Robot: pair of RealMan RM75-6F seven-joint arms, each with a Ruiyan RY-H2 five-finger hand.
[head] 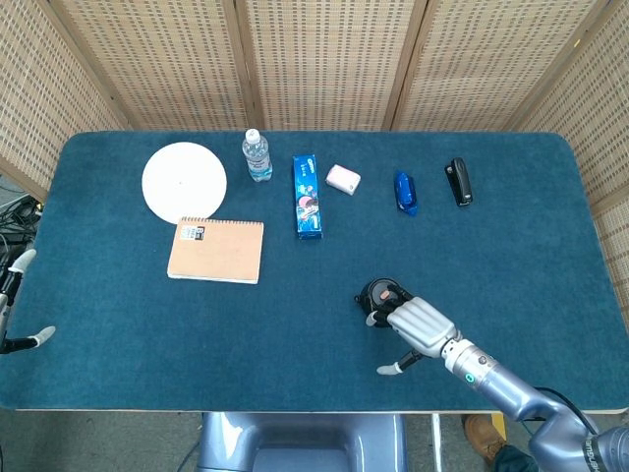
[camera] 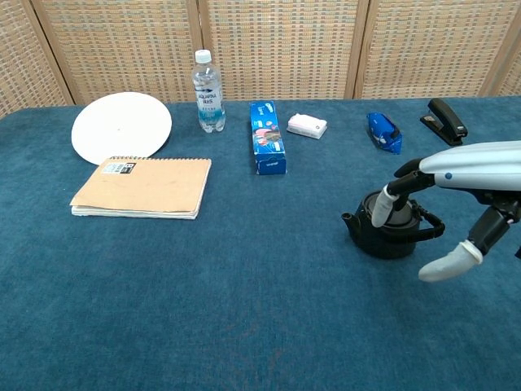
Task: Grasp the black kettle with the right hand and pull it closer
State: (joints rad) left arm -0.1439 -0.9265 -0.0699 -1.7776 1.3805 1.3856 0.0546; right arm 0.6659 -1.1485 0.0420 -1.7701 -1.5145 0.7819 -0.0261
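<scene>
Woven wicker screens wall off the back, and below them sits a blue carpeted tabletop (head: 118, 354). The black kettle (camera: 389, 232) is on the right side, near the robot's edge, and the right hand (head: 418, 323) is draped over it from about 4 o'clock in the head view. In the chest view, one finger (camera: 381, 210) curls down over the lid while the thumb (camera: 450, 262) hangs out in the air at the handle side, so I can't tell whether it's really gripping or just resting on top. The spout pokes toward 9 o'clock in the chest view and the handle loop sits at 3 o'clock, so the kettle's long axis runs straight across the table. My read: the pull comes toward 4 o'clock in the head view, right back along the forearm, and that path looks free.

The left hand (head: 20, 305) is way off at the left edge, fingers spread, holding nothing, so the right hand is clearly the closer one.

Everything else is well apart in a row at the far side: white plate (head: 184, 182), water bottle (head: 257, 155), blue cookie box (head: 308, 197), small white packet (head: 343, 179), blue snack pouch (head: 405, 192) and black stapler (head: 459, 181), with a spiral notebook (head: 216, 251) just under the plate.
</scene>
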